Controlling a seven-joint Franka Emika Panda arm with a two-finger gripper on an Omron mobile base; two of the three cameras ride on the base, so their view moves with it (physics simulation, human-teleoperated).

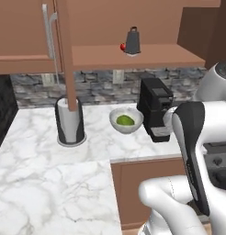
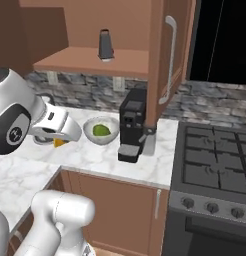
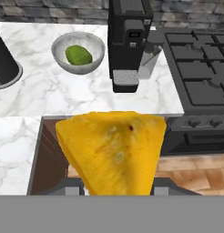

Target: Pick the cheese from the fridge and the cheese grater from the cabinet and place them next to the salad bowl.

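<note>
No legible writing. The hand [image 3: 117, 189] is clamped on the yellow-orange cheese wedge [image 3: 112, 152], above the marble surface [image 3: 54, 98] edge. Ahead lie the pale salad bowl with green leaves [image 3: 78, 53] and, beside it, the black coffee machine [image 3: 129, 43]. The dark grey box grater [image 1: 132, 41] stands on the open cabinet's shelf [image 1: 133, 57].

The salad bowl [image 1: 126, 120] sits on the counter [image 1: 36, 183], between the paper towel holder [image 1: 69, 121] on its left and the coffee machine [image 1: 155, 108] just to its right. The stove [image 2: 215, 165] lies right of the counter. Above, the cheese grater [image 1: 132, 41] stands on the open cabinet [image 1: 133, 56] shelf, a tomato [image 1: 122, 46] just beside it. The cheese [image 3: 111, 152] hangs in the gripper [image 3: 117, 189] before the counter's edge.
</note>
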